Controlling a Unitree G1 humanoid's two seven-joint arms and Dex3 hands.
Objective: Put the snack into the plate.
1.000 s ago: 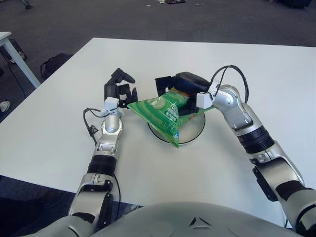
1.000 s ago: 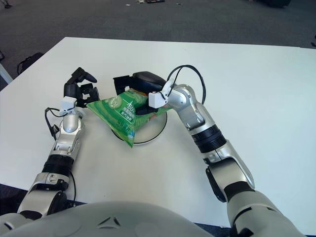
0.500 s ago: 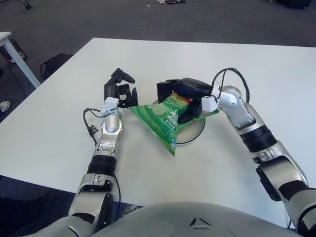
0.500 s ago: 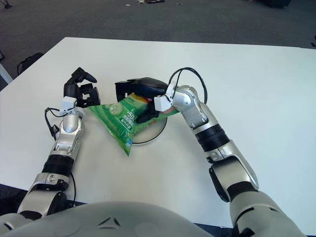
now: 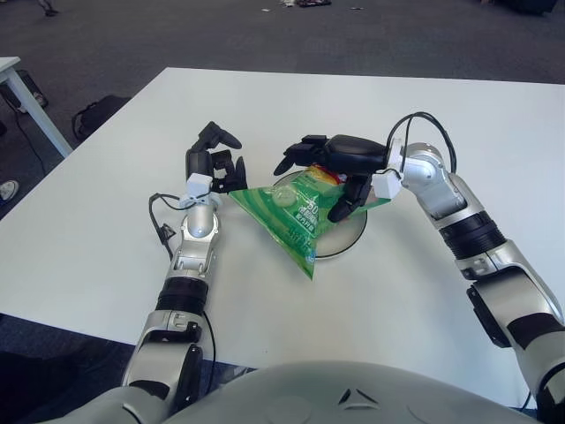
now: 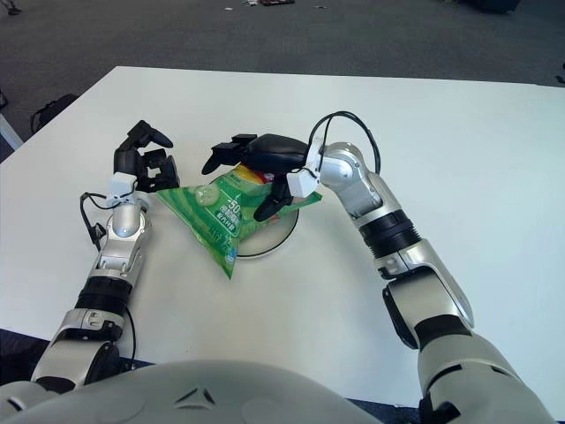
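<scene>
- The snack (image 5: 292, 208) is a green bag lying across the left part of the plate (image 5: 351, 231). Its upper right end rests over the plate, while its lower pointed corner sticks out past the plate's near-left rim onto the table (image 5: 371, 300).
- The plate is round and white, sitting near the middle of the white table, and the bag covers much of it.
- The right hand (image 5: 335, 168) shows just above the bag's upper right end, with its black fingers (image 5: 294, 161) spread out over the bag. One finger points down at the bag's right edge, and I cannot tell whether it touches the bag. The hand looks released, not gripping anything.
- The left hand (image 5: 214, 159) shows just left of the bag's left corner, raised on its upright forearm, its fingers loosely apart and holding nothing. Whether it touches the bag is unclear.
- Beyond the table is dark carpet, with the leg of another white table (image 5: 26, 93) at the far left edge.
</scene>
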